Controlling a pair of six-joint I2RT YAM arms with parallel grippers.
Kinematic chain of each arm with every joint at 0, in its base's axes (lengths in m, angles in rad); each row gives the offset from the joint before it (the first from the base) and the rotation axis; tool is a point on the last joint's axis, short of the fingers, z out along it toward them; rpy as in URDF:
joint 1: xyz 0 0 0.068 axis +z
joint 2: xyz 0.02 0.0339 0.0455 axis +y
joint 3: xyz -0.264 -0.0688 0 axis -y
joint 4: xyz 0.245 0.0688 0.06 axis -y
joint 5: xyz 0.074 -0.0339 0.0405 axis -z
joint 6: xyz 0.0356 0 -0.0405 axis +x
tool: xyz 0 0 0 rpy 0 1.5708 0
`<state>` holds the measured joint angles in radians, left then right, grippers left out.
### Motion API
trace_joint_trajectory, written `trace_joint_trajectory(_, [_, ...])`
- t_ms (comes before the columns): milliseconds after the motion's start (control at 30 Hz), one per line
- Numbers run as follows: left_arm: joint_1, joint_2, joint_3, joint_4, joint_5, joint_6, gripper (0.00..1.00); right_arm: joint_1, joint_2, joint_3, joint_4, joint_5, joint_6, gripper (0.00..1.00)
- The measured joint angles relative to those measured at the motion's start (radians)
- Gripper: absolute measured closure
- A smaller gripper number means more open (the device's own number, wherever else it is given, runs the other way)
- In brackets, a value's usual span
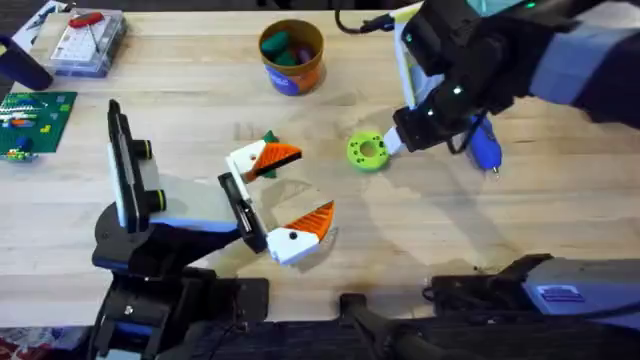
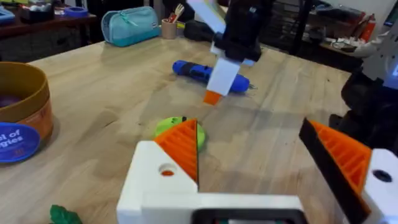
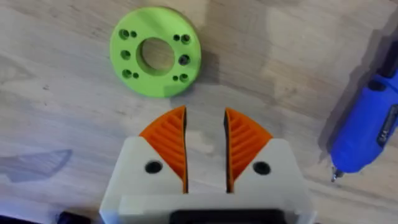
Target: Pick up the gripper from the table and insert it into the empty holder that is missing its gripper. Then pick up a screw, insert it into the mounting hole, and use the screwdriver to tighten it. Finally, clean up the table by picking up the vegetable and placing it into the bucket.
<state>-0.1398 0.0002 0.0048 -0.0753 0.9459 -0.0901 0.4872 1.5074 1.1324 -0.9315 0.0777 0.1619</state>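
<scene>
Right gripper (image 3: 206, 146): fingers nearly shut, narrow gap, holding nothing. Green disc lies flat on the table just past the fingertips, slightly off-centre, not touching. Screwdriver (image 3: 367, 127) lies to the other side. Left gripper (image 1: 288, 200) wide open, farther away.

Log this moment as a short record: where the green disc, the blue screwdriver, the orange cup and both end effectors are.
green disc: flat bright green round disc with centre hole, lying on the wooden table
screwdriver: blue pen-shaped power screwdriver, lying on the table, right of the disc
bucket: small round orange cup, upright, far side, items inside
right end effector: beside the disc, narrowly open, empty
left end effector: left of the disc, wide open, empty
</scene>
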Motion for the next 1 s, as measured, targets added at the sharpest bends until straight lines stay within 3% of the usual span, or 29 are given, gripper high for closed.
trace_joint_trajectory(400, [0.000, 0.000, 0.000, 0.000, 0.000, 0.000, 0.009, 0.000, 0.143, -0.004, 0.105, -0.039, -0.006, 0.708])
trace_joint_trajectory(1000, [0.000, 0.000, 0.000, 0.000, 0.000, 0.000, 0.010, 0.000, 0.182, -0.004, 0.201, -0.075, -0.032, 0.708])
